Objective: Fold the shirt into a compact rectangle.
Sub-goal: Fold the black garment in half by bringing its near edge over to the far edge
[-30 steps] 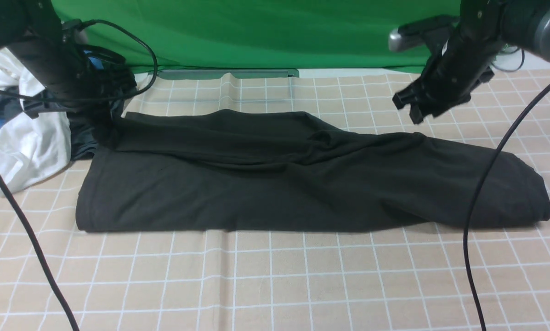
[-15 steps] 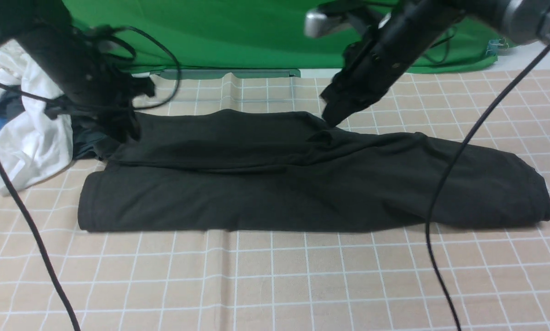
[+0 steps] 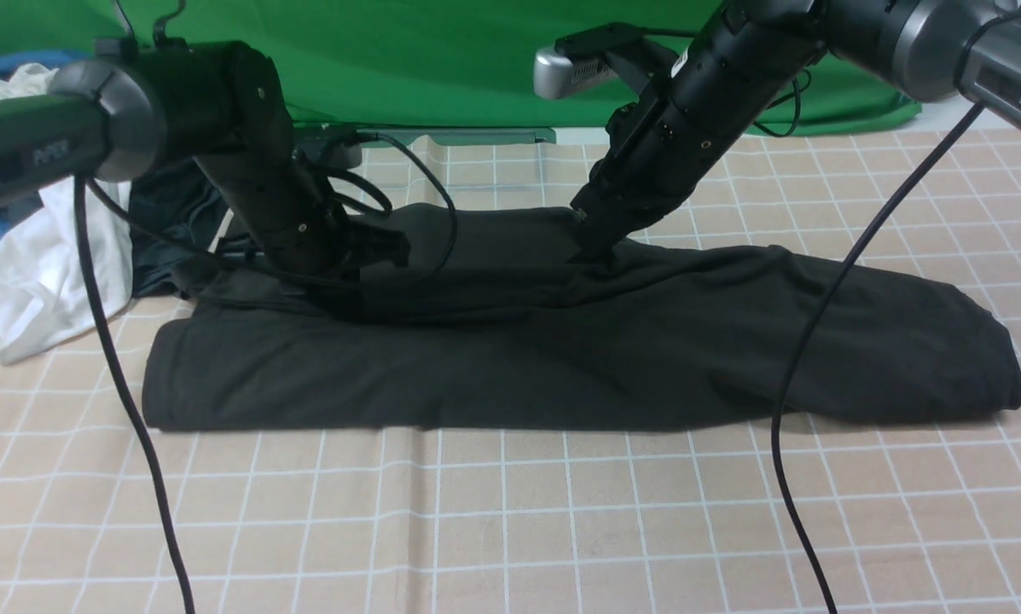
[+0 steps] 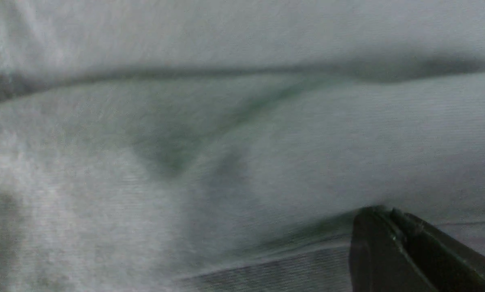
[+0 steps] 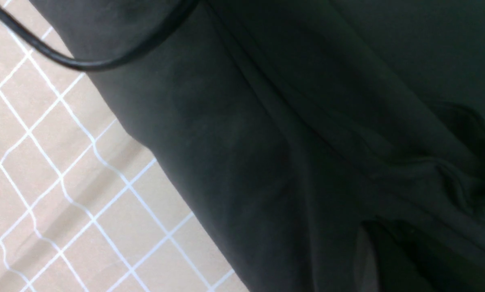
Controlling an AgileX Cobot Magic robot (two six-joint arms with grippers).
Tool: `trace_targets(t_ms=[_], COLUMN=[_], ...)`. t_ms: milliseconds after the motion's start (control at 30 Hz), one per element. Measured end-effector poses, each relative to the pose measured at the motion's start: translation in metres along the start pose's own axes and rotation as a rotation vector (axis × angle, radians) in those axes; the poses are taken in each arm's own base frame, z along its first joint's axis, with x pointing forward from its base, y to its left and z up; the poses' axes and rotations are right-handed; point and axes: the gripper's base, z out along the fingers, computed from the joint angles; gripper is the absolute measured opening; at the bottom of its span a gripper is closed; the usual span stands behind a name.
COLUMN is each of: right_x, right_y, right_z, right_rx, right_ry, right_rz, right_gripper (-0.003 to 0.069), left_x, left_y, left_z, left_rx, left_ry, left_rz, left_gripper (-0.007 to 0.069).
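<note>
The charcoal-black shirt point(image 3: 646, 341) lies as a long band across the checked cloth, with its back layer folded toward the front. My left gripper point(image 3: 395, 247) rests low on the shirt's back left part. In the left wrist view its jaws point(image 4: 382, 211) are shut, their tips at a ridge of shirt fabric point(image 4: 226, 142). My right gripper point(image 3: 583, 251) points down onto a wrinkle at the shirt's back middle. In the right wrist view it point(image 5: 370, 227) is shut, its tips sunk in the dark shirt cloth point(image 5: 246, 142).
A white garment point(image 3: 49, 256) and a dark teal garment point(image 3: 165, 230) are heaped at the far left. A green backdrop point(image 3: 442, 60) closes the back. Black cables point(image 3: 804, 384) hang from both arms across the checked tablecloth point(image 3: 510, 512).
The right arm swung in from the back right, came to the shirt's middle and shut its jaws. The left arm moved right from the shirt's left end onto the back layer.
</note>
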Motion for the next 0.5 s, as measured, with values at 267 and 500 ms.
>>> trace_targets(t_ms=[267,500], right_x=[0.000,0.000], right_y=[0.000,0.000], right_z=[0.000,0.000], right_rx=[0.000,0.000], right_ry=[0.000,0.000], right_rz=[0.002,0.002], right_gripper=[0.0038,0.0038], left_x=[-0.007,-0.032], left_y=[0.003,0.009], left_z=[0.011,0.009], left_rx=[-0.016,-0.079], left_ry=[-0.064,-0.346], left_rz=[-0.021,-0.019], left_gripper=[0.0019,0.0019])
